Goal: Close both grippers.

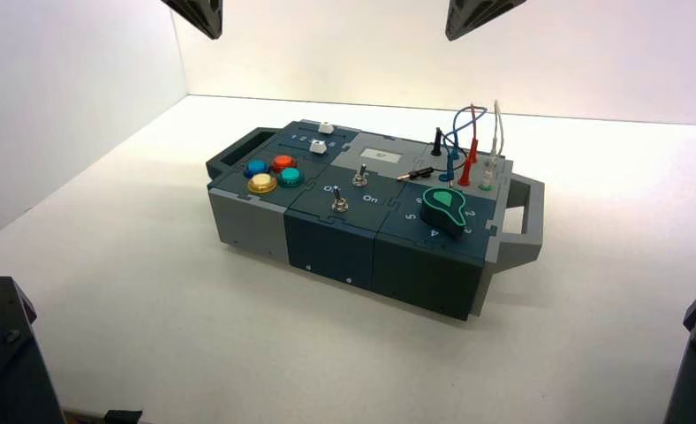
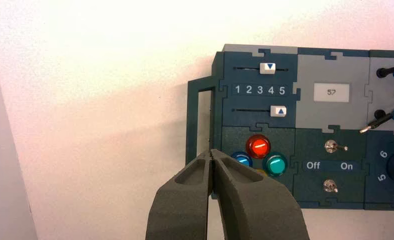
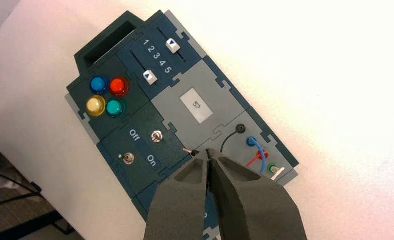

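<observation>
My left gripper is shut and empty, its two black tapered fingers pressed together. It hangs high above the box's left end, over the handle and the coloured buttons. In the high view it shows at the top edge. My right gripper is also shut and empty. It hangs high above the box's right part, over the wire sockets. In the high view it shows at the top edge.
The blue-grey box stands mid-table, turned a little. It bears two white sliders, a small display reading 57, two toggle switches by Off and On lettering, a green knob and plugged wires. White walls stand close on the left and behind.
</observation>
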Robot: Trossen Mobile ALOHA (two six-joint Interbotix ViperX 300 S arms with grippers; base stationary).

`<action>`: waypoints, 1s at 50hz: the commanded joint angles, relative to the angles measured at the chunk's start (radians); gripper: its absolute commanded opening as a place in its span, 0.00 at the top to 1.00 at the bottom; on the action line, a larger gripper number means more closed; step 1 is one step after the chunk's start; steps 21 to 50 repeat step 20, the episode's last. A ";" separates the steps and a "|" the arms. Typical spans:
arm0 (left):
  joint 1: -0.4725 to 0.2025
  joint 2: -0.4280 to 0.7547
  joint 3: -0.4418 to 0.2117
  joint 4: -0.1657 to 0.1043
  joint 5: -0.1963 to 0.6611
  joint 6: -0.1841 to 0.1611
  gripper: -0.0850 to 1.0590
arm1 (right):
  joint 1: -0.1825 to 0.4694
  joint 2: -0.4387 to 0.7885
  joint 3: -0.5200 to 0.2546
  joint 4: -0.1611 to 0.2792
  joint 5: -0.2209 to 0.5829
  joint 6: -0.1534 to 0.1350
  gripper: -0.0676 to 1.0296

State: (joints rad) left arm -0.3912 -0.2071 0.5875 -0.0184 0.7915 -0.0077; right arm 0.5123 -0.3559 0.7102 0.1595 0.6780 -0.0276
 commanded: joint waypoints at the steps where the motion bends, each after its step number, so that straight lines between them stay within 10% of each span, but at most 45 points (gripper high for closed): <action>1: -0.003 -0.023 -0.009 -0.003 -0.006 0.003 0.95 | -0.003 -0.014 -0.029 0.000 -0.005 -0.003 0.96; 50: -0.002 -0.005 -0.018 -0.005 -0.009 0.008 0.95 | -0.003 -0.012 -0.026 0.000 -0.006 -0.003 0.96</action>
